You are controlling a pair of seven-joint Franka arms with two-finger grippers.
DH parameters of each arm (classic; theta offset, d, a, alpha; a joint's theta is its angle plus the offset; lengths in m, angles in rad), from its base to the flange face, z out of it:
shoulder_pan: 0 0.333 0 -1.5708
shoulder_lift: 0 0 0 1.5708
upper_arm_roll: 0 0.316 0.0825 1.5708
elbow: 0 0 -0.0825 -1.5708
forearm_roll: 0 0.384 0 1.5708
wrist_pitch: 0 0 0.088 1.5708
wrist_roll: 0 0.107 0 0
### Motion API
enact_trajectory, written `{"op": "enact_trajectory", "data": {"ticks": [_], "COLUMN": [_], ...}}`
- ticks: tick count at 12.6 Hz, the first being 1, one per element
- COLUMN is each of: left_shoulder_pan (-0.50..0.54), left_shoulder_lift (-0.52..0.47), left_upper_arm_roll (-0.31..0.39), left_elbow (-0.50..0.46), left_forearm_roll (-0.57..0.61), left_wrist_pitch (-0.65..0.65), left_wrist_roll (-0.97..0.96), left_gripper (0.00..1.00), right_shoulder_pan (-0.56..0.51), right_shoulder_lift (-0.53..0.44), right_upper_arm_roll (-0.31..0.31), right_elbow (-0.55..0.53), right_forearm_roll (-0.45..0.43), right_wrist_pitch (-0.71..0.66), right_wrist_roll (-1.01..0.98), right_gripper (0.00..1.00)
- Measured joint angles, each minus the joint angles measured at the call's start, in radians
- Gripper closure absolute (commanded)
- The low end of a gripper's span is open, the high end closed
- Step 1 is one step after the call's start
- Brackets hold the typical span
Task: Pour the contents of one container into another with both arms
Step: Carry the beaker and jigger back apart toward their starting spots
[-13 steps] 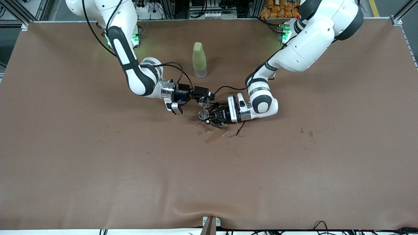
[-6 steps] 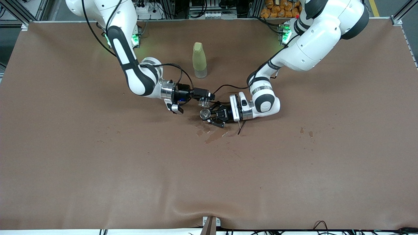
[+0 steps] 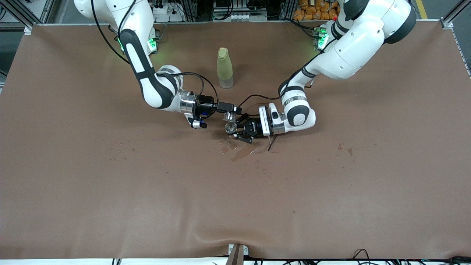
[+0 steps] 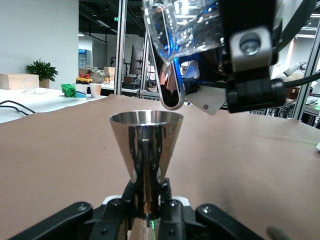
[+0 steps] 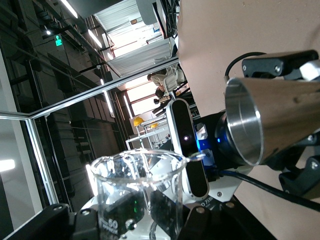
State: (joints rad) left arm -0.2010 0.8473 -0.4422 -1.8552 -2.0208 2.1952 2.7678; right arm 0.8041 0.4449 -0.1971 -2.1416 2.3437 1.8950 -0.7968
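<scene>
Over mid-table my left gripper [image 3: 237, 131] clamps the shiny metal hourglass cup [image 4: 146, 152] upright as receiver; my right gripper [image 3: 232, 111] grips the tiny clear glass cup [image 4: 187, 27], tipped above its rim to pour.

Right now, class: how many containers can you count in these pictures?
3. The glass cup is in the right gripper, tilted over the metal cup, which the left gripper holds. The yellow-green bottle stands farther from the front camera.

A brown worktop [image 3: 110, 191] carries small wet stains. An aluminium frame [image 3: 22, 14] edges it. Nearby, a potted plant [image 4: 41, 70] stands on a white desk [image 4: 45, 102] under ceiling lights.
</scene>
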Motion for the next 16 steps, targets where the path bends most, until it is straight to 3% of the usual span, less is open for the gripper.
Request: {"op": "enact_trajectory", "data": {"ticks": [4,9,13,16], "left_shoulder_pan": [0.000,0.020,0.112,0.271], "left_shoulder_lift": [-0.008,-0.009,-0.022,-0.037], "left_upper_arm_roll": [0.000,0.000,-0.017,-0.102], "left_elbow": [-0.006,-0.008,-0.015,-0.025], "left_forearm_roll": [0.000,0.000,0.030,0.141], "left_wrist_pitch": [0.000,0.000,0.000,0.000], "left_wrist_roll": [0.000,0.000,-0.006,-0.038], "left_gripper": [1.00,1.00,1.00,1.00], "right_shoulder_pan": [-0.013,-0.083,-0.140,-0.183], "right_shoulder_lift": [-0.019,-0.111,-0.141,-0.142], "right_upper_arm_roll": [-0.017,-0.110,-0.270,-0.371], "right_elbow": [0.016,0.026,0.041,0.081], "right_forearm_roll": [-0.123,-0.407,-0.638,-0.775], "right_wrist_pitch": [-0.020,-0.077,-0.274,-0.378], "right_wrist_roll": [-0.192,-0.531,-0.697,-0.842], "right_gripper": [1.00,1.00,1.00,1.00]}}
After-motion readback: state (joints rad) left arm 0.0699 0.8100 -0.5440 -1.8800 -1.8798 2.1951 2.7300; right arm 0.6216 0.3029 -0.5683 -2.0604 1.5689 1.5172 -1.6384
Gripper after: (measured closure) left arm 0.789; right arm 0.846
